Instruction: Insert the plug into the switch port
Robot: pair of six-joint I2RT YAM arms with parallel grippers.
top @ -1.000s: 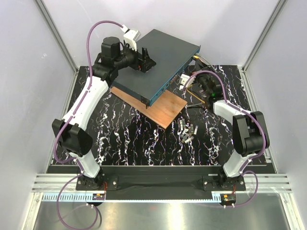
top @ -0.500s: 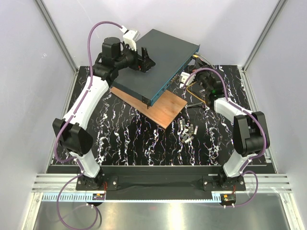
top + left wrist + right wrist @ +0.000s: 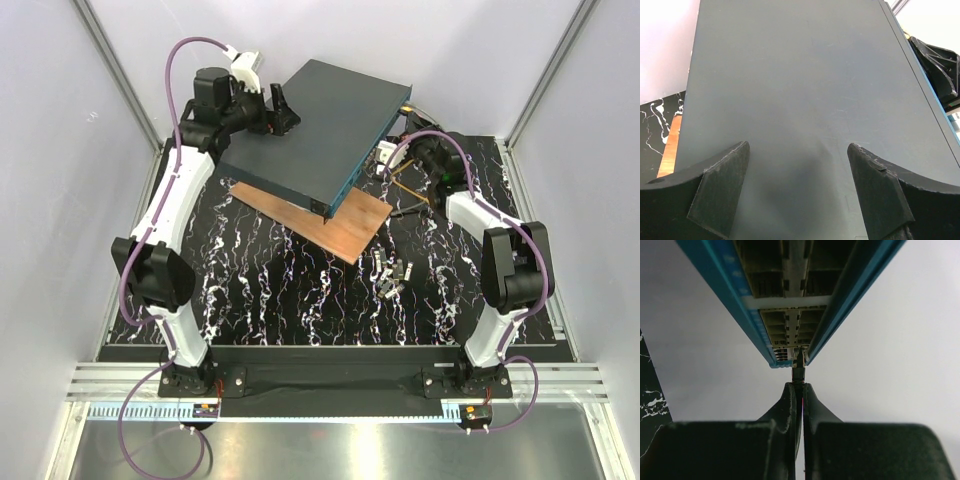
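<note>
The switch is a flat dark grey box point(image 3: 320, 125) with a teal-blue front face point(image 3: 368, 150); it is high above a wooden board. In the right wrist view, the face point(image 3: 725, 285) runs overhead with its row of ports. My right gripper point(image 3: 798, 387) is shut on the plug point(image 3: 798, 371), whose tip sits at the end port point(image 3: 798, 356) of the row. How deep it sits is hidden. The thin orange cable point(image 3: 408, 188) trails behind my right gripper point(image 3: 393, 160). My left gripper point(image 3: 283, 112) is open over the box's rear left top point(image 3: 800, 90).
The wooden board point(image 3: 350, 228) juts out under the box toward the front. Several small grey metal modules point(image 3: 390, 272) lie on the black marbled mat point(image 3: 280, 290) in front of it. White walls and aluminium posts close in the back and sides.
My left arm has drawn back toward the far left, its gripper sliding along the box top. The box has shifted slightly. My right gripper has moved a little farther back along the front face.
</note>
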